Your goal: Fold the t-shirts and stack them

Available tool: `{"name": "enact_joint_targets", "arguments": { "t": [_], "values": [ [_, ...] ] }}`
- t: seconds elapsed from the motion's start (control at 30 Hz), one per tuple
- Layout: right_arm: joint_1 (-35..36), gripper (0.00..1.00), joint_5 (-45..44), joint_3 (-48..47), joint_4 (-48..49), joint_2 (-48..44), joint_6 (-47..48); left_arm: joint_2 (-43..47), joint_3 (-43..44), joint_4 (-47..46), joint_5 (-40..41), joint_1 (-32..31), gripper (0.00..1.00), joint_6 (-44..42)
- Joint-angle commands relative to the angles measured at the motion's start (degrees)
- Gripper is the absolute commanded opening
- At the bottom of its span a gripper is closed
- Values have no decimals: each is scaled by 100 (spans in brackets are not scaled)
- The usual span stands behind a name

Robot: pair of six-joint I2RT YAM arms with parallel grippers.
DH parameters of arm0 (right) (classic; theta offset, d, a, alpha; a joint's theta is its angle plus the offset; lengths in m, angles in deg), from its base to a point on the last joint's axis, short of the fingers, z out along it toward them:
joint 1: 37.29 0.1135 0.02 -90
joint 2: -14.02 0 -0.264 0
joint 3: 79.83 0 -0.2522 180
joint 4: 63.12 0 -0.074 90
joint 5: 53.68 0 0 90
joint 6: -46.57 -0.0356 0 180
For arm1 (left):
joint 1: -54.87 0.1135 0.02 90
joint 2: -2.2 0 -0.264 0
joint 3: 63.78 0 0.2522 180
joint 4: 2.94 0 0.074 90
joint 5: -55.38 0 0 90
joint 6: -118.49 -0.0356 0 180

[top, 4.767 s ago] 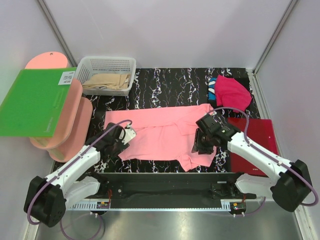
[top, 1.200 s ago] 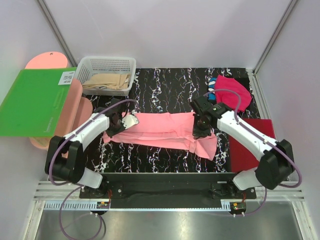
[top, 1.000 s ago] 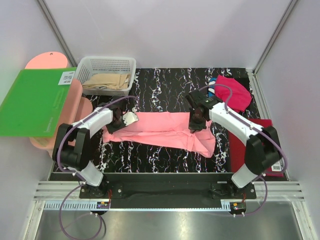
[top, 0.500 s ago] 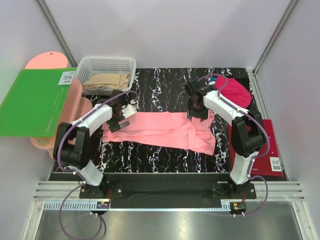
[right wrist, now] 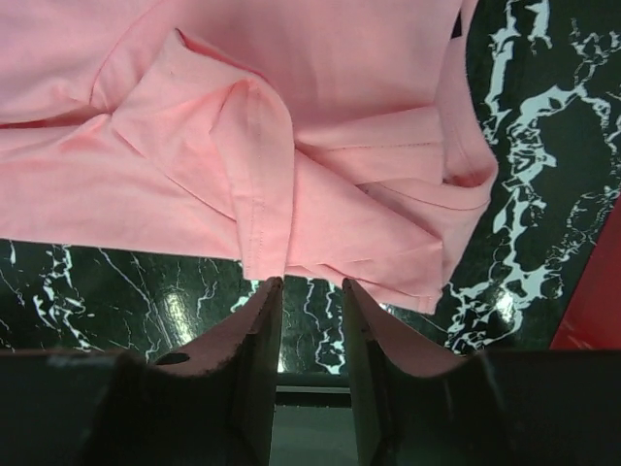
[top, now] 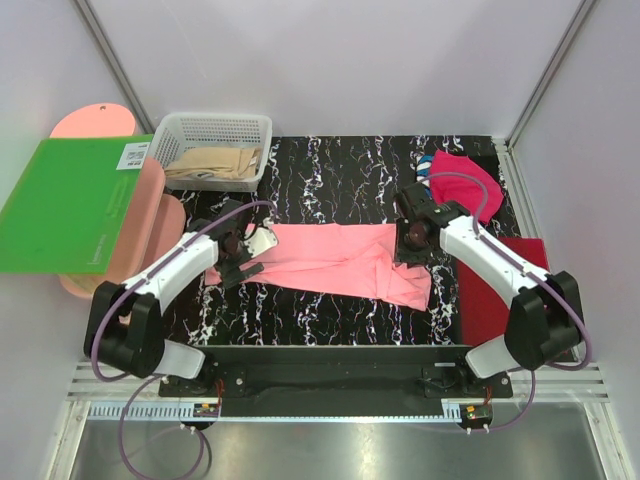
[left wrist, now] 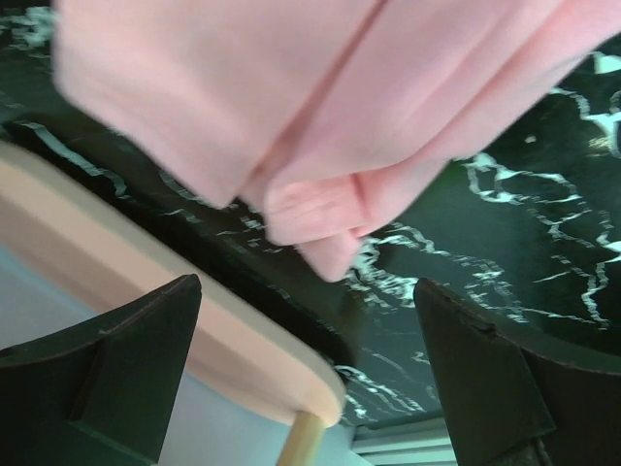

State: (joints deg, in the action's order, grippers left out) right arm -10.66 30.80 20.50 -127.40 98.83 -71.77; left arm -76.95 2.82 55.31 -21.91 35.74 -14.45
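The salmon-pink t-shirt [top: 330, 258] lies folded into a long band across the middle of the black marble table [top: 330, 180]. My left gripper [top: 243, 252] hovers over its left end, jaws wide open and empty; the left wrist view shows the cloth [left wrist: 291, 97] beyond the left gripper [left wrist: 306, 286]. My right gripper [top: 412, 240] is over the shirt's right end, with its jaws slightly apart and nothing between them; in the right wrist view the right gripper [right wrist: 312, 286] is just off the near hem of the shirt [right wrist: 291, 126]. The magenta t-shirt [top: 465, 185] lies on the blue t-shirt [top: 424, 170] at the back right.
A dark-red board [top: 500, 290] lies at the right, also seen in the right wrist view [right wrist: 597, 311]. A green board [top: 70, 205] rests on a pink shelf unit [top: 150, 240] at the left; the unit's edge shows in the left wrist view [left wrist: 146, 301]. A white basket [top: 215, 150] of beige cloth stands at the back left.
The shirt lay spread flat; it is now folded lengthwise into a band. In the last half second both grippers have drawn back from the far edge towards the near side, without cloth.
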Motion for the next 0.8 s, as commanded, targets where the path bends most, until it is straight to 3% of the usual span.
{"name": "enact_joint_targets", "arguments": {
  "t": [0.0, 0.2, 0.37, 0.77],
  "values": [
    [35, 38, 473, 18, 613, 148, 117, -223, 103, -19, -383, -160, 98, 391],
    [35, 34, 534, -852, 658, 1123, 355, -495, 876, 253, -1041, -942, 98, 953],
    [35, 34, 534, -1520, 658, 1818, 452, -1057, 1413, 367, -1043, -1583, 98, 1165],
    [44, 29, 745, -1846, 675, 2285, 399, -1480, 1273, 51, -911, -1664, 98, 1262]
  ]
}}
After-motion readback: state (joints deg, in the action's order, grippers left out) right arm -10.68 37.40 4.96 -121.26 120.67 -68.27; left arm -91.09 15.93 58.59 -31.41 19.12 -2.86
